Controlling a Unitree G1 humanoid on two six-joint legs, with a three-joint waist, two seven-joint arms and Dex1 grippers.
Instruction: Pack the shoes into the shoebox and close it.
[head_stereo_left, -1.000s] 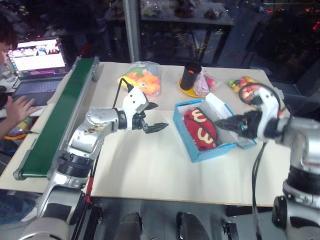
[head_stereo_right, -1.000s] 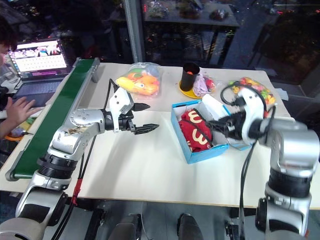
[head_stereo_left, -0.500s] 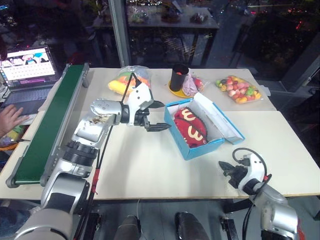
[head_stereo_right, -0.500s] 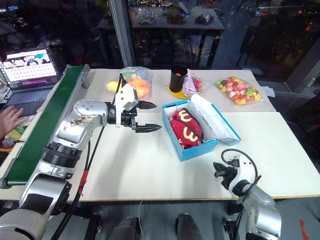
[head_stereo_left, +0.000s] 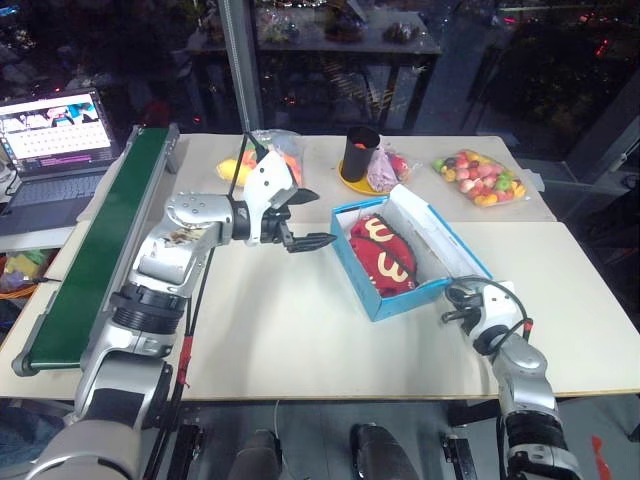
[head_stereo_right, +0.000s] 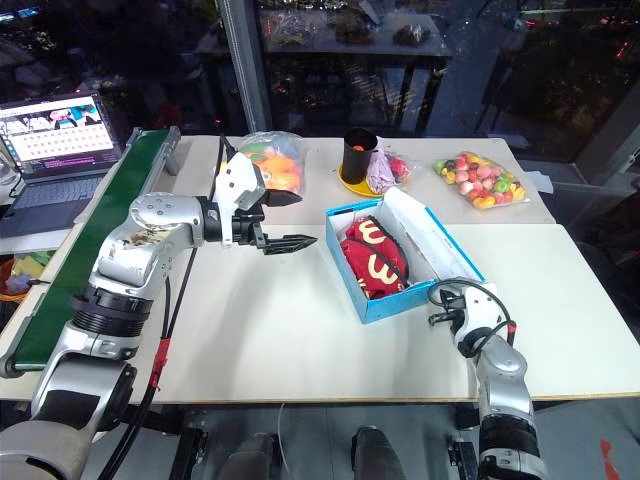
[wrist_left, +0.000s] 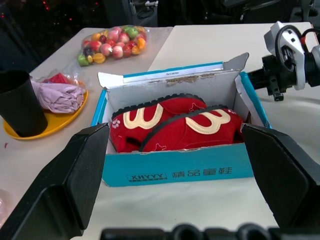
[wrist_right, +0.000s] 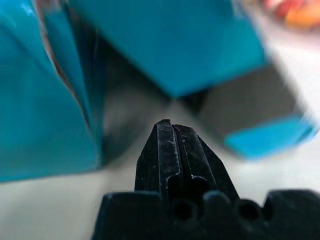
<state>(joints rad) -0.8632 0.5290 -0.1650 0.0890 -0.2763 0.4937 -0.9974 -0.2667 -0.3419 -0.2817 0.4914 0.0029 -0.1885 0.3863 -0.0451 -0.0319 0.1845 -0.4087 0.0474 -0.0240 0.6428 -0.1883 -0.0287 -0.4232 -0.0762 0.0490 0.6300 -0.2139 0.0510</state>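
Both shoes (head_stereo_left: 383, 254) are already in the shoebox (head_stereo_left: 395, 296), side by side, soles toward the box's far wall, yellow trim up. Packing looks done; the closing step is in hand. The lid (head_stereo_left: 438, 236) is open, leaning away from the box on the side facing the right arm.

Right end effector (head_stereo_left: 452, 303): fingers pressed together, nothing held. It sits low over the counter (head_stereo_left: 300, 340), just beside the box's near corner, tip aimed at the gap under the tilted lid, as the right wrist view shows with blue cardboard close ahead of the fingertips (wrist_right: 167, 145). Cannot tell if it touches the box.

Left end effector (head_stereo_left: 303, 222): spread wide, empty, hovering above the counter, near the box's other long side, pointing at it. Through its wrist view the box sits squarely between its fingers (wrist_left: 80, 175), some way ahead.

Next move, my guess: the right end effector needs to get under or behind the lid and push it up and over toward the left end effector, which can brace the box so it doesn't slide. Risk: the side flaps (wrist_left: 235, 62) catching outside the walls.

Beyond the left end effector: bag of plush toys (head_stereo_left: 262, 158), black cup (head_stereo_left: 362, 152). Conveyor belt (head_stereo_left: 95, 250) out to its side.
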